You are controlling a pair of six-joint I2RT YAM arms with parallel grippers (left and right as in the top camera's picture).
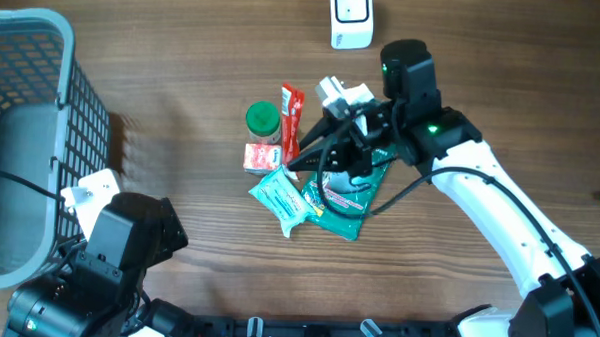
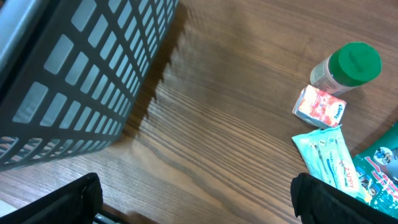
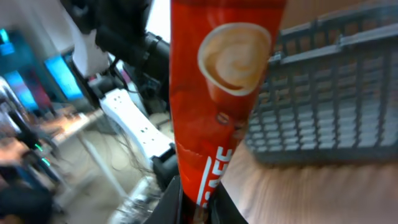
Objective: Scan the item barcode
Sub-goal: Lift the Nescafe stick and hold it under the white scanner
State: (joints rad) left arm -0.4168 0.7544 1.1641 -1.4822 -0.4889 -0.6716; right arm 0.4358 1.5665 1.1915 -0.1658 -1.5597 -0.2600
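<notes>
The right gripper (image 1: 298, 160) is clamped tight on one narrow end of a red coffee sachet (image 1: 290, 120), its dark fingers coming in from the right and pinching the end nearest the robot. In the right wrist view the right gripper (image 3: 198, 210) sits at the bottom edge and the sachet (image 3: 217, 93) runs straight out from between the fingers. White lettering sits close to the grip and a printed cup of coffee at the free end. From overhead, the sachet's long axis runs almost straight away from the robot, leaning a touch left, with the free end pointing at the far side of the table. The wrist view shows room and basket behind it, so the free end looks to be up off the wood. Just to its left stand a green-lidded jar (image 1: 263, 117) and a small red and white packet (image 1: 261, 158). Under the arm lie a pale teal wipes pack (image 1: 281, 200) and a green pouch (image 1: 351, 198). A white scanner (image 1: 352, 18) sits at the far edge, well apart from the sachet's tip and off to its right. Over on the left, the left gripper (image 2: 199, 210) has its fingers spread wide with nothing between them, hanging over bare wood beside the grey basket (image 1: 69, 40).
</notes>
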